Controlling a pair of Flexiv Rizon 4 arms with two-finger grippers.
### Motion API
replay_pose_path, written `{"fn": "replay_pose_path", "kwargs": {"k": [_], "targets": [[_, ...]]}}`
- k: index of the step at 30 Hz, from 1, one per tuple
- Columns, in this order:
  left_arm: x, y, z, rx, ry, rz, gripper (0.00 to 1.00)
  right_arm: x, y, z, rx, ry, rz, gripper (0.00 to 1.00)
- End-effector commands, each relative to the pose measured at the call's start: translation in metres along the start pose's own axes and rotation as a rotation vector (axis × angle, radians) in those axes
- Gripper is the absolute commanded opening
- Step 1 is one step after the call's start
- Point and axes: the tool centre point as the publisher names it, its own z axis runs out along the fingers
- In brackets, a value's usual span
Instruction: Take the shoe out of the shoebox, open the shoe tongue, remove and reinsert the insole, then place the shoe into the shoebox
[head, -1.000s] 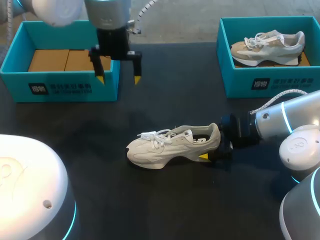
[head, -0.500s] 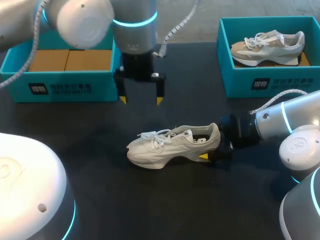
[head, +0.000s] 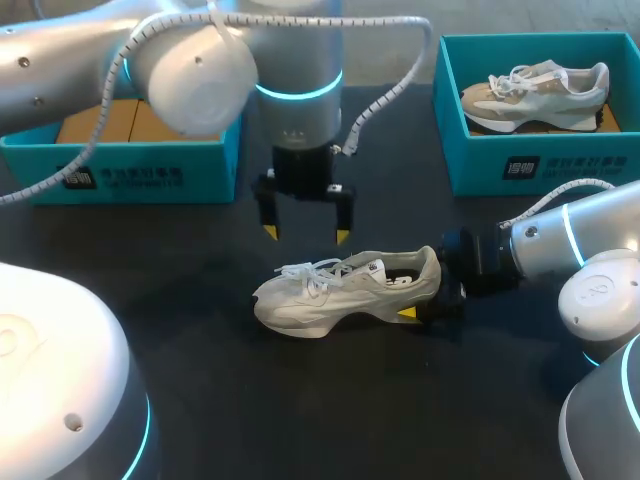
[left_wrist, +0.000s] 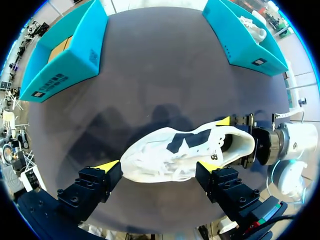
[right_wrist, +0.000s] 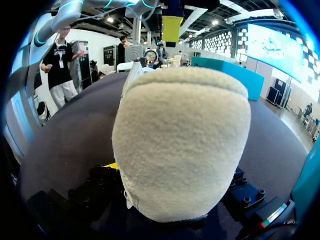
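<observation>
- The shoe (head: 345, 290) lies on its sole at the centre of the table (head: 200, 300), out of any box, with its toe at 9 o'clock and its heel (right_wrist: 180, 145) at 3 o'clock.
- The right gripper (head: 425, 298) is clamped on the heel, one finger on each side. This grip appears intended to anchor the shoe so that it cannot slide or tip while the other arm works on it.
- The left gripper (head: 305, 234) hangs above the shoe, just off its 12 o'clock side. Its fingers are spread apart and hold nothing. In the left wrist view the yellow tips straddle the laces (head: 305, 272), which suggests alignment for the opening step.
- The left shoebox (head: 130, 175), at 10 o'clock from the shoe, holds only cardboard inserts (head: 95, 120). It is probably the box to which the shoe returns.
- The right shoebox (head: 540, 160), at 2 o'clock, holds a second shoe (head: 535, 95), which neither arm touches.
- The table surface is dark and matte. Both boxes stand well apart from the shoe, leaving working room around it.
</observation>
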Motion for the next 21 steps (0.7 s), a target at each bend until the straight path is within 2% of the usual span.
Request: {"fn": "replay_pose_path", "kwargs": {"k": [1,15,21], "targets": [[0.014,-0.007,0.013,-0.008,0.013,0.026,1.0,0.0,-0.001,0.002,0.004,0.0,0.0,0.0],[0.049,-0.023,0.028,-0.009,0.077,0.133,1.0,0.0,-0.001,0.002,0.004,0.0,0.0,0.0],[0.065,-0.023,0.037,-0.028,0.072,0.205,1.0,0.0,-0.001,0.002,0.004,0.0,0.0,0.0]]}}
